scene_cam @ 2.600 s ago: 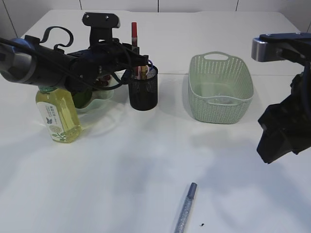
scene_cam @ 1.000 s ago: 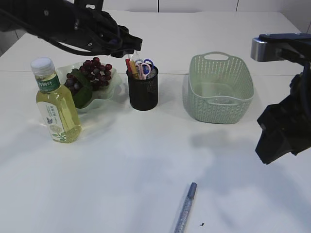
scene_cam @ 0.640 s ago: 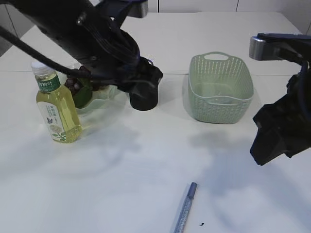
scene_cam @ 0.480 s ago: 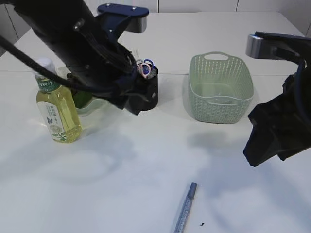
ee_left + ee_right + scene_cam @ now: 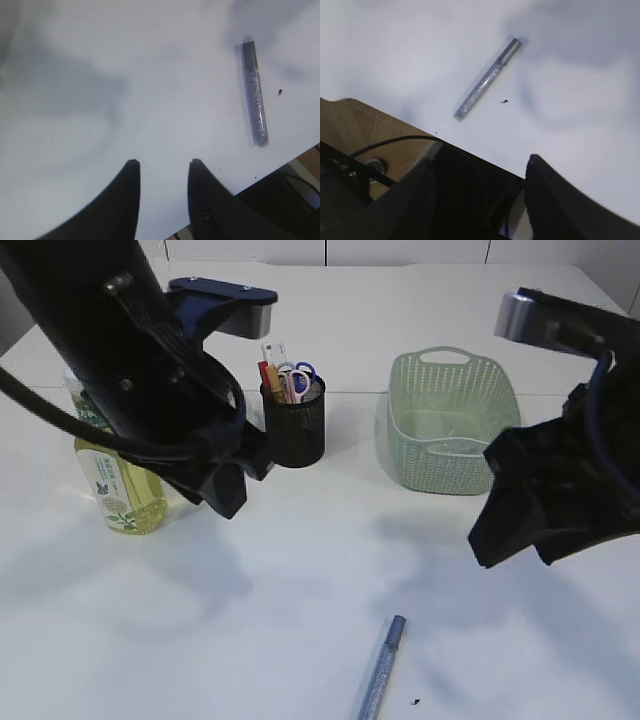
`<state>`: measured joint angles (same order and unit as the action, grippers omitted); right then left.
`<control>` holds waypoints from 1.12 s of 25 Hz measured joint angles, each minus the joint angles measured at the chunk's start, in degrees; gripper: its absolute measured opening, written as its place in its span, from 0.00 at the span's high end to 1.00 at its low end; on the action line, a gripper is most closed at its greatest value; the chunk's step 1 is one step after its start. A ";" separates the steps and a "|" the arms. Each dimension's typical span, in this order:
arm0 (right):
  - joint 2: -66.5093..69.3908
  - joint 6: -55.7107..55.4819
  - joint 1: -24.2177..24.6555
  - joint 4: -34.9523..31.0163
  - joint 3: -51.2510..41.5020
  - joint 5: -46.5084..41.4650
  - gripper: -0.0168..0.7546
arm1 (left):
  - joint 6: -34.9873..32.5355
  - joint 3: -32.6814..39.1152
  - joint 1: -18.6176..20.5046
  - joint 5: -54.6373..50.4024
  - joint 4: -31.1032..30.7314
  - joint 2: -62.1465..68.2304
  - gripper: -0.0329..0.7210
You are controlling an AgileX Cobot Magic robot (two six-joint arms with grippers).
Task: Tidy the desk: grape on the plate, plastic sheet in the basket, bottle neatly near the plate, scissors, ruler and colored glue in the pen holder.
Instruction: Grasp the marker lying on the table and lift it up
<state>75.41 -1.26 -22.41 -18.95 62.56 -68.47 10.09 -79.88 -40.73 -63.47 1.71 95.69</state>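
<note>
The silver glitter glue stick [image 5: 383, 668] lies on the white table near the front edge; it also shows in the left wrist view [image 5: 255, 95] and the right wrist view [image 5: 487, 80]. My left gripper [image 5: 162, 162] hangs open and empty over bare table, left of the glue. My right gripper [image 5: 487, 155] is open and empty too, above the table's front edge. The black mesh pen holder [image 5: 294, 425] holds the scissors [image 5: 298, 374] and the clear ruler [image 5: 272, 352]. The yellow-green bottle [image 5: 118, 490] stands upright at the left. My left arm hides the plate and grapes. I cannot make out the plastic sheet.
A pale green basket [image 5: 455, 420] stands right of the pen holder. My bulky left arm [image 5: 150, 370] hangs over the table's left half, my right arm [image 5: 560, 490] over its right side. The table's front edge [image 5: 395, 117] is close to the glue.
My left arm has swung away from the pen holder, forward over the table's left half, covering the plate. My right arm has shifted left.
</note>
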 joint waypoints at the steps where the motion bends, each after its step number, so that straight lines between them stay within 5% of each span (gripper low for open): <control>1: 0.11 -0.72 0.00 -0.82 0.00 0.86 0.40 | 0.00 0.00 0.00 -0.65 0.04 -0.75 0.64; 5: 1.50 -5.82 -0.69 -1.09 0.00 6.00 0.40 | 0.00 0.00 0.00 -3.46 0.13 -4.79 0.64; 13: 10.84 -24.21 -8.31 9.07 -0.09 9.74 0.40 | -0.11 0.00 0.00 -7.47 -0.85 -15.86 0.64; 28: 26.80 -47.12 -10.98 9.79 -0.09 19.06 0.40 | -0.98 0.00 0.00 -8.52 -5.75 -30.01 0.64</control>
<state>102.21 -48.38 -33.39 -9.16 62.47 -49.41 9.11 -79.88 -40.73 -71.99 -4.04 65.68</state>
